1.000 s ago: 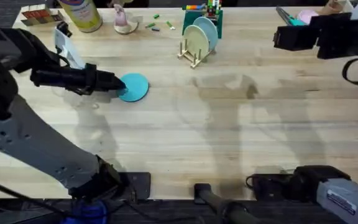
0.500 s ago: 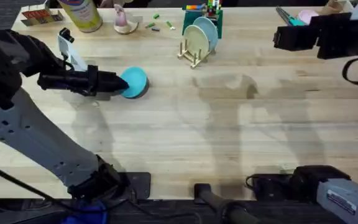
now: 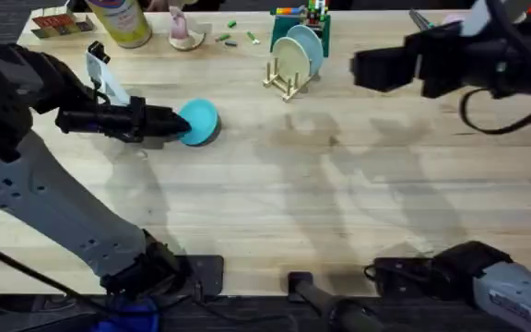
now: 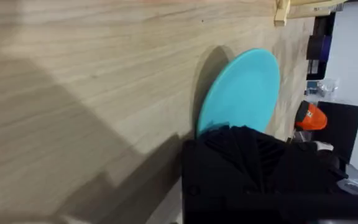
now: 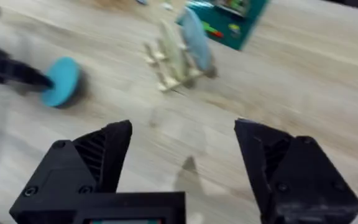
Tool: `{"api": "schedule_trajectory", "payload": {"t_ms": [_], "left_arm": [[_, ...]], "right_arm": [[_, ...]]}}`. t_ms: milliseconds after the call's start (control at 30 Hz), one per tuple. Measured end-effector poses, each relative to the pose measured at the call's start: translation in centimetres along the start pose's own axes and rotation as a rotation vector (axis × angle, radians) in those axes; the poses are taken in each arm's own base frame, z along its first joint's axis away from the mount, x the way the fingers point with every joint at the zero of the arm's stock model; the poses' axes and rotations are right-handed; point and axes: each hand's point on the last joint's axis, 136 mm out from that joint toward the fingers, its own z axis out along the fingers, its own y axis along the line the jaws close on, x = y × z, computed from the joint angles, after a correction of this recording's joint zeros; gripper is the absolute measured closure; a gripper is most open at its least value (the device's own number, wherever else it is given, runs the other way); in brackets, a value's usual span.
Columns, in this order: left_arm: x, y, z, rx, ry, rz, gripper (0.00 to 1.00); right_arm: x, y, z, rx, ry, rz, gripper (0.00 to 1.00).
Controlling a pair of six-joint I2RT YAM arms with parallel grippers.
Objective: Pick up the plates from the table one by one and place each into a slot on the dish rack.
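Observation:
The turquoise plate (image 3: pixel 201 121) is tilted up off the table (image 3: pixel 275 203) at the left, and my left gripper (image 3: pixel 181 127) is shut on its near edge. In the left wrist view a black finger (image 4: pixel 247 162) covers the lower part of the plate (image 4: pixel 241 87). The dish rack (image 3: pixel 284 85) stands at the back middle, with a cream plate (image 3: pixel 289 57) and a light blue plate (image 3: pixel 309 43) on edge in its slots. My right gripper (image 3: pixel 362 69) hovers open to the right of the rack. Its wrist view looks over the rack (image 5: pixel 169 62) and the turquoise plate (image 5: pixel 61 79).
Along the back edge stand a yellow bottle (image 3: pixel 123 18), a red box (image 3: pixel 58 23), a pink object (image 3: pixel 184 32) and a green box of markers (image 3: pixel 302 17) right behind the rack. Small green bits (image 3: pixel 233 39) lie near them.
The right arm has swung left toward the rack. One second ago the turquoise plate lay flatter and lower; the left gripper has tipped it up and has held still since.

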Motion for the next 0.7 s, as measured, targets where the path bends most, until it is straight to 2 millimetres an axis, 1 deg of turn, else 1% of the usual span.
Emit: {"api": "schedule_trajectory", "payload": {"t_ms": [67, 200, 300, 400, 500, 700], "left_arm": [[0.0, 0.0, 0.0, 0.0, 0.0, 0.0, 0.96], [0.0, 0.0, 0.0, 0.0, 0.0, 0.001, 0.96], [0.0, 0.0, 0.0, 0.0, -0.001, 0.001, 0.96], [0.0, 0.0, 0.0, -0.001, -0.001, 0.001, 0.96], [0.0, 0.0, 0.0, 0.0, -0.001, 0.001, 0.96], [0.0, 0.0, 0.0, -0.001, -0.001, 0.002, 0.96]], "right_arm": [[-0.3, 1.6, 0.1, -0.041, -0.013, 0.016, 0.005], [-0.2, 4.0, 0.2, -0.103, -0.005, 0.09, 0.005], [0.1, 5.8, 0.8, -0.153, 0.024, 0.162, 0.005], [0.8, 7.5, 2.3, -0.191, 0.077, 0.217, 0.006], [1.5, 9.5, 4.4, -0.227, 0.123, 0.255, 0.007], [1.9, 13.2, 7.6, -0.298, 0.147, 0.27, 0.005]]}}
